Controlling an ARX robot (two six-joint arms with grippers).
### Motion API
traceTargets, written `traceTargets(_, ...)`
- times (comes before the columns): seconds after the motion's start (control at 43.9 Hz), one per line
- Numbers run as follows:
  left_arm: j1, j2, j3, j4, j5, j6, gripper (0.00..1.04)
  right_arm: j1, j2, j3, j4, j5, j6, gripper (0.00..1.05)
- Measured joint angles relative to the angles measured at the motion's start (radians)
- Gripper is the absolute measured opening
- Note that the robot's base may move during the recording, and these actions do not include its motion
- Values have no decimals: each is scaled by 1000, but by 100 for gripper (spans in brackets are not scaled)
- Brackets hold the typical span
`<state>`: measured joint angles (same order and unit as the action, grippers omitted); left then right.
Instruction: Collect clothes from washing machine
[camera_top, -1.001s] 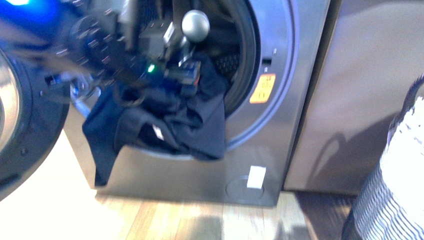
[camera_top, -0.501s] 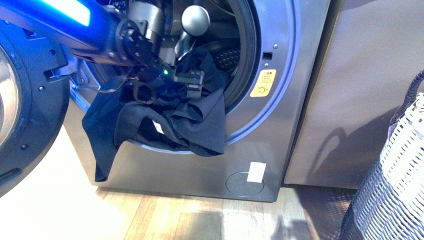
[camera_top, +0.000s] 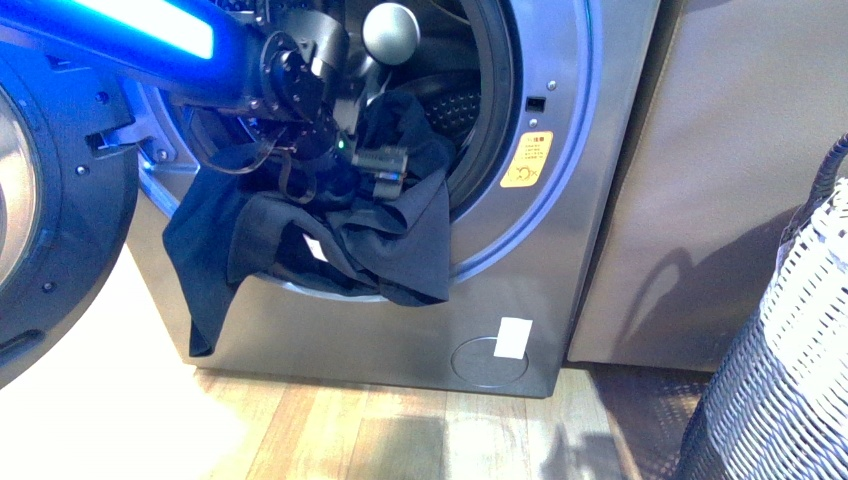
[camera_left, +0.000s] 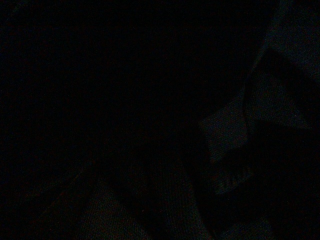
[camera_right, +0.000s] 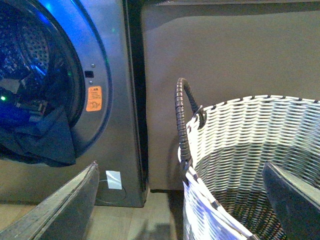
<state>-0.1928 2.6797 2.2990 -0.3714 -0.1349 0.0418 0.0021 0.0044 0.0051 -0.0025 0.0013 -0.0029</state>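
Observation:
The clothes (camera_top: 395, 245), a dark navy garment with a small white label (camera_top: 315, 248), hang out of the round mouth of the grey washing machine (camera_top: 560, 260) and drape over its lower rim. My left gripper (camera_top: 380, 165) is at the drum mouth, shut on the top of the clothes, on an arm lit blue that reaches in from the upper left. The left wrist view is dark. In the right wrist view my right gripper (camera_right: 180, 210) stands open and empty above the rim of the woven basket (camera_right: 250, 135), with the washing machine (camera_right: 117, 100) and the clothes (camera_right: 45, 140) off to one side.
The machine's dark round door (camera_top: 40, 220) stands swung open at the left. A grey cabinet panel (camera_top: 720, 180) sits right of the machine. The woven basket (camera_top: 790, 350) stands at the right edge on the wooden floor (camera_top: 350, 430).
The blurred left arm has steadied at the drum mouth. The hanging hem of the clothes has stayed at the same height.

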Motion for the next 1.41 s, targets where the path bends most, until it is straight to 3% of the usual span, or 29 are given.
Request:
traceTargets(0.273, 1, -21, -55, 6, 23, 1, 98, 0, 0, 0, 0, 0, 0, 97)
traceTargets(0.478, 1, -44, -109, 44, 7, -1, 60, 0, 0, 0, 0, 0, 0, 97)
traceTargets(0.91, 10, -215, -421, 252, 56, -12, 4, 0, 0, 0, 0, 0, 0, 97)
traceTargets(1.411, 28, -629, -852, 512, 168, -7, 4, 0, 0, 0, 0, 0, 0, 97)
